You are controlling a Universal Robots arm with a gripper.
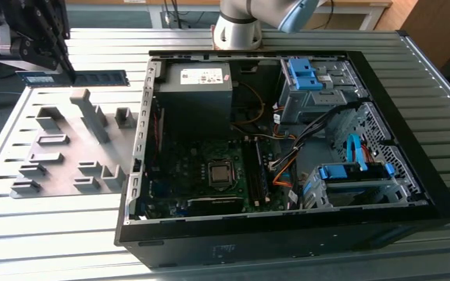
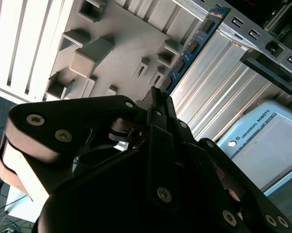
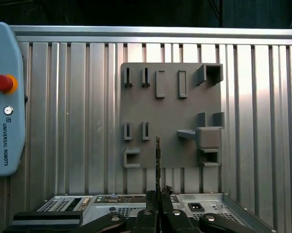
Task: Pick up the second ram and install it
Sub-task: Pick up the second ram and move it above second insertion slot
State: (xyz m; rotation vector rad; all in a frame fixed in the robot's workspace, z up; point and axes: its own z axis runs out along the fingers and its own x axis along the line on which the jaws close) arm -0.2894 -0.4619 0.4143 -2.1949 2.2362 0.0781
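The second ram (image 1: 96, 77) hangs lifted clear above the grey holder plate (image 1: 65, 155), clamped near mid-length in the closed gripper (image 1: 62, 71). The open computer case (image 1: 287, 234) stands just beside the plate. A firm, square hold should keep the stick level and untwisted.

A long, narrow, flat memory stick (image 1: 96, 77), a dark blue-green board with a row of black chips, is seen in the upper left of the exterior view. It is held level on its long edge, clamped by the black gripper (image 1: 65, 73). In the first wrist view it is seen edge-on (image 3: 157, 160).
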